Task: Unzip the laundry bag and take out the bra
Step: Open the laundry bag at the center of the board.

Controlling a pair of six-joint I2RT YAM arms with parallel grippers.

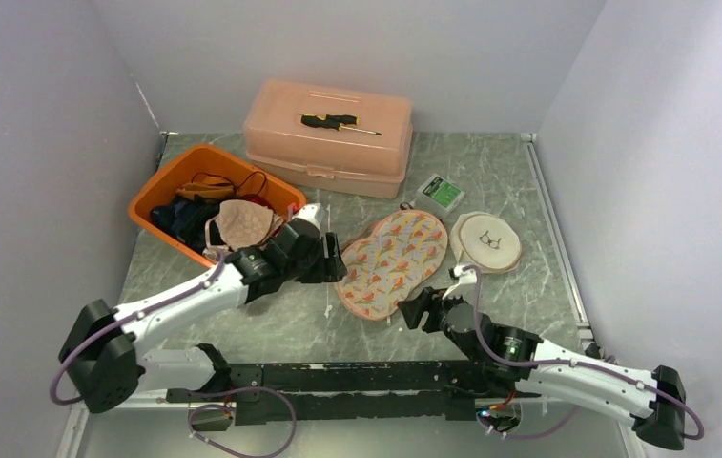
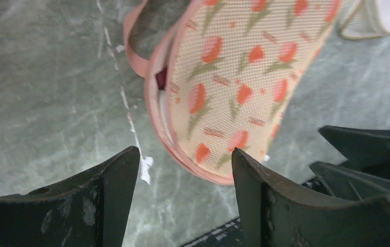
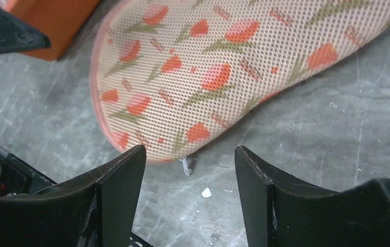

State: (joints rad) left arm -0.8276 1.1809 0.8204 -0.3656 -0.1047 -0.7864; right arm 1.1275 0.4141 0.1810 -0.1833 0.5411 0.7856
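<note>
Writing: small print marks on the laundry bag (image 1: 393, 262) and the label of the green pack (image 1: 441, 194) are too small to read
Count: one laundry bag, one orange bin (image 1: 161, 191), one pink box (image 1: 328, 134), one green pack, one round pouch (image 1: 486, 240), two grippers
Laundry bag: mesh with a tulip print and pink trim, lying flat on the tabletop (image 1: 271, 324) between the two grippers, just beside the round pouch
Bra: cannot be made out; the left wrist view shows a dark red patch (image 2: 160, 78) in a gap at the bag's edge
Bin contents: dark blue fabric, a beige patterned cloth (image 1: 242, 221), red and black cords
Box: lid closed, two black-and-yellow screwdrivers (image 1: 338, 121) lying on it
Pouch: a dark line design on top
Left gripper (image 1: 331, 260): fingers spread, nothing between them, at the bag's left edge
Right gripper (image 1: 423, 307): fingers spread, nothing between them, near the bag's near tip
</note>
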